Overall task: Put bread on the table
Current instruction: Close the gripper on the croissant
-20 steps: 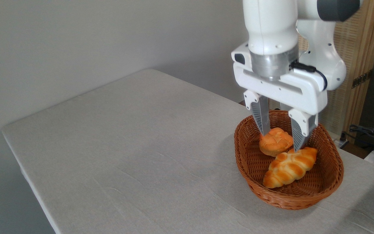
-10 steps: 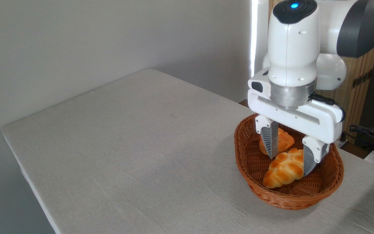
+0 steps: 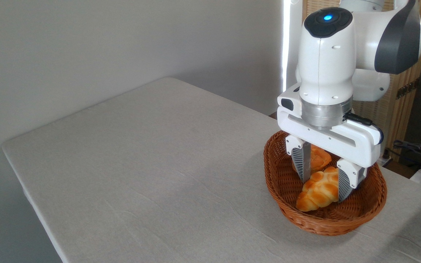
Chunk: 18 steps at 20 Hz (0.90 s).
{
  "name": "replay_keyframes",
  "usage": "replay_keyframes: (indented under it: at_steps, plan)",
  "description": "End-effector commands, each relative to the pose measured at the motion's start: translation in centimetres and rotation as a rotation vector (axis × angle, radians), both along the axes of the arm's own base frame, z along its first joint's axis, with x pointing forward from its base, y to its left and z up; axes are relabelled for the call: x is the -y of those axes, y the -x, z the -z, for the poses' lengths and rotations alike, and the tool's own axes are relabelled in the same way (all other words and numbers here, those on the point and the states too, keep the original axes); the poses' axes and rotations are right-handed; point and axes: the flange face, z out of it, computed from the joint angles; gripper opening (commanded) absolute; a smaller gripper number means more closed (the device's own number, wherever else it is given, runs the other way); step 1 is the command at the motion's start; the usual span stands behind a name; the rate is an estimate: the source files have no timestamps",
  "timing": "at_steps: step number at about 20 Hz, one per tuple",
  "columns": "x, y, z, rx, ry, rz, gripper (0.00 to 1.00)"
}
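Arm vertical over basket point(image 3: 364, 213), jaws astride bread point(image 3: 318, 190), w/ gripper point(image 3: 325, 182) pointing down.

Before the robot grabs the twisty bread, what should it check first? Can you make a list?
1. End effector is over the right bread, the braided loaf, not the round bun: ok.
2. One finger on each side of the loaf: ok.
3. Fingers have closed firmly on the loaf: not yet; they are still wide open.
4. Loaf is still lying in the basket, not lifted: ok.
5. Fingers clear of the round bun: cannot tell; the left finger hides part of it.
6. Bare spot on the table to set the loaf down: ok.
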Motion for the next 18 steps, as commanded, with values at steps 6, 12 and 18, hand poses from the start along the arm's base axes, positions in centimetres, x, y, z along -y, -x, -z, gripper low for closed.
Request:
replay_keyframes:
  at_steps: [6,12,18]
  plan:
    - [0.12,-0.21,0.79,-0.004,-0.010,0.025,0.29]
    - [0.24,-0.18,0.73,-0.010,-0.008,0.030,0.23]
    - [0.44,-0.06,0.37,-0.023,-0.002,0.040,0.23]
